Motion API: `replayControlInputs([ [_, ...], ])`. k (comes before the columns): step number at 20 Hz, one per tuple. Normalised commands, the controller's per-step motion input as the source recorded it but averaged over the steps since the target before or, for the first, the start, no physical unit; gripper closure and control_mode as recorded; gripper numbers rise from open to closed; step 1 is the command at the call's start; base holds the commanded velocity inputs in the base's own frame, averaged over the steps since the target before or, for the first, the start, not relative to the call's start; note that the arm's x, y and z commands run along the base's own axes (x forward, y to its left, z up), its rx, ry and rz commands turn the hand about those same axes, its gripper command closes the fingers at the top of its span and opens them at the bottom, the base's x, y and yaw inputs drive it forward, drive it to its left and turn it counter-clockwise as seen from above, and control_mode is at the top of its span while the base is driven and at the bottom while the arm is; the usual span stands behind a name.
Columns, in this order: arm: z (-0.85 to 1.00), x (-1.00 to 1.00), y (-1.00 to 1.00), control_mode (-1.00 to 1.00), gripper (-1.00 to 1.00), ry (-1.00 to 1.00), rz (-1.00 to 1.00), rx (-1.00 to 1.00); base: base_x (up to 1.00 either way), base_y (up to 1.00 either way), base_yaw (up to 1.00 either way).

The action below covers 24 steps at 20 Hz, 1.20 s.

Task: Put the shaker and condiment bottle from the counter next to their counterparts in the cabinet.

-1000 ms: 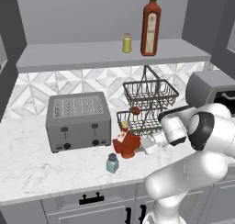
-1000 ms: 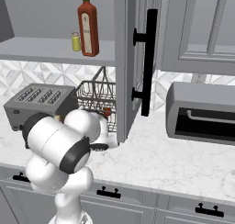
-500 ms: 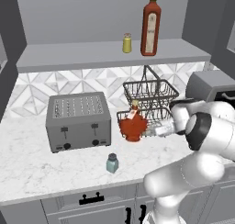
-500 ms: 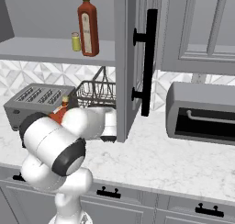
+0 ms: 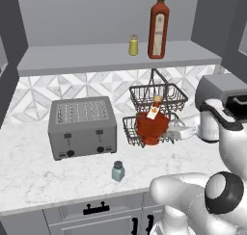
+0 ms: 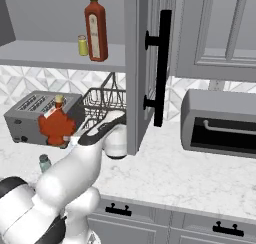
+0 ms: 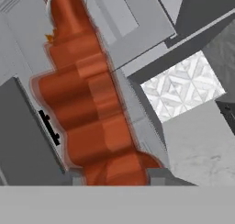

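Kitchen: toaster (image 5: 83, 127), marble counter (image 5: 43, 181).

Evenly and softly lit throughout, with no glare or bright spots. Faint, diffuse shadows only, darkest under the cabinet (image 5: 116, 56) shelf board and along the back edge of the counter (image 5: 29, 181). Rendered and slightly soft; hand view coarser, edges of the condiment bottle (image 7: 92, 108) blurred.

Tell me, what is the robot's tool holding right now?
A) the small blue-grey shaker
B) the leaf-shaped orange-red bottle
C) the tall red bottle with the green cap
B: the leaf-shaped orange-red bottle sits clamped in the tool, lifted off the counter.
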Motion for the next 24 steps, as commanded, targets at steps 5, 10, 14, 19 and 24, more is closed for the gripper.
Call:
replayControlInputs([
  [5, 0.97, -0.69, 0.0, -1.0, 1.0, 0.0, -0.44, 0.01, 0.0, 0.0, 0.0],
  [10, 0.96, -0.53, 0.01, -1.0, 1.0, -0.04, -0.35, 0.0, 0.0, 0.0, 0.0],
  [14, 0.33, -0.22, 0.4, -1.0, 1.0, -0.03, -0.03, -0.19, 0.0, 0.0, 0.0],
  [19, 0.6, 0.0, 0.15, -1.0, 1.0, -0.01, -0.12, -0.17, 0.0, 0.0, 0.0],
  [24, 0.78, -0.12, 0.0, -1.0, 1.0, -0.06, -0.28, -0.08, 0.0, 0.0, 0.0],
])
